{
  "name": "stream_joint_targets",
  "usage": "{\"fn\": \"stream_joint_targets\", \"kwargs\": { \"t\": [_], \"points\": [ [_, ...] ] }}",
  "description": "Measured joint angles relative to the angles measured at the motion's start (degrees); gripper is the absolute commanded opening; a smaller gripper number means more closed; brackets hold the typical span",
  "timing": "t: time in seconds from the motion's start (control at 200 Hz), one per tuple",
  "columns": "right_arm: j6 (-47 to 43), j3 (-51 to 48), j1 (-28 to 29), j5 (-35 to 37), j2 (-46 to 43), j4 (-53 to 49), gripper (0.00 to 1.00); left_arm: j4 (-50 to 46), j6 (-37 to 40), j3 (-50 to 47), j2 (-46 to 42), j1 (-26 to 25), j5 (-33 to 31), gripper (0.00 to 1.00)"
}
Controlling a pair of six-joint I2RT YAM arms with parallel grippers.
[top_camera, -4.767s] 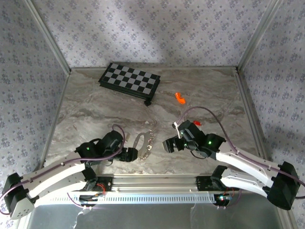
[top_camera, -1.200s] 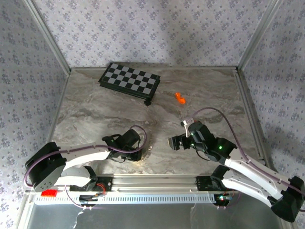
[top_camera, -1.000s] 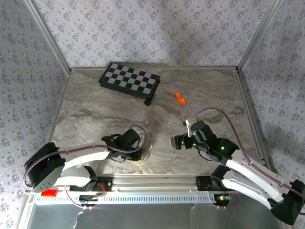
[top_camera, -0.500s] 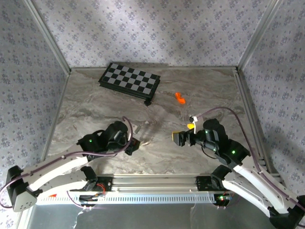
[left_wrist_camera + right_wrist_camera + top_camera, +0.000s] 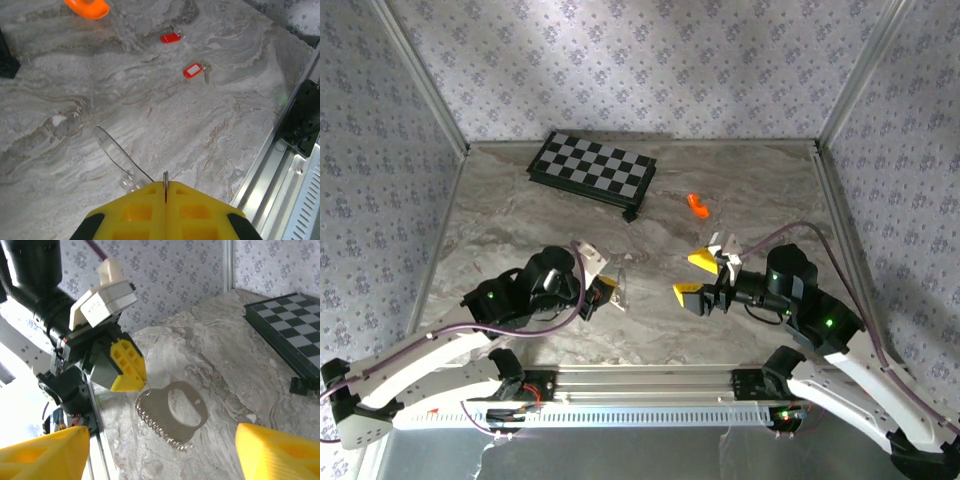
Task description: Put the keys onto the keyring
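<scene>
- The left gripper [image 5: 607, 291] is clenched on the keyring [image 5: 172, 411], gripping its rim between the yellow fingers [image 5: 127, 365]. It is well apart from the chessboard [image 5: 592, 170], on the side toward the arm bases.
- The keyring hangs below those fingers with its chain [image 5: 157, 430] along its lower edge. I cannot tell whether it touches the table [image 5: 520, 220].
- The right gripper [image 5: 695, 277] is spread wide and grasps nothing. It is on the near right of the chessboard.
- The two red keys [image 5: 192, 70] lie flat on the table, near each other but not touching. They are farther from the chessboard than the orange piece [image 5: 697, 205].
</scene>
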Motion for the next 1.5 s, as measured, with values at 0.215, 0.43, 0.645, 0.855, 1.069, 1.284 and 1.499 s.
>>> {"fn": "stream_joint_targets", "kwargs": {
  "t": [0.215,0.43,0.645,0.855,1.069,1.284,1.499],
  "points": [
    [-2.8,-0.7,0.5,0.5,0.9,0.1,0.50,3.7,4.8,2.6,1.7,-3.0,-1.6,0.00],
    [-3.5,-1.6,0.7,0.1,1.3,1.3,0.33,11.0,9.8,3.7,2.0,-5.6,-0.8,0.00],
    [-3.7,-1.6,2.1,-0.7,1.2,3.9,0.28,20.4,11.3,3.3,0.7,-5.6,3.9,0.00],
    [-4.7,-0.7,6.9,-1.0,1.2,6.9,0.19,30.8,10.4,1.6,-1.5,-5.6,8.5,0.00],
    [-5.7,-0.4,12.5,-0.1,1.2,11.1,0.18,37.9,8.6,-1.2,-1.2,-5.6,12.7,0.00],
    [-7.6,-0.1,17.7,1.9,1.3,13.7,0.13,42.4,7.6,-2.6,-1.7,-5.6,18.0,0.00],
    [-9.3,0.8,21.2,4.3,1.3,15.1,0.14,44.6,6.7,-2.8,-3.4,-5.6,21.3,0.00]
  ]
}}
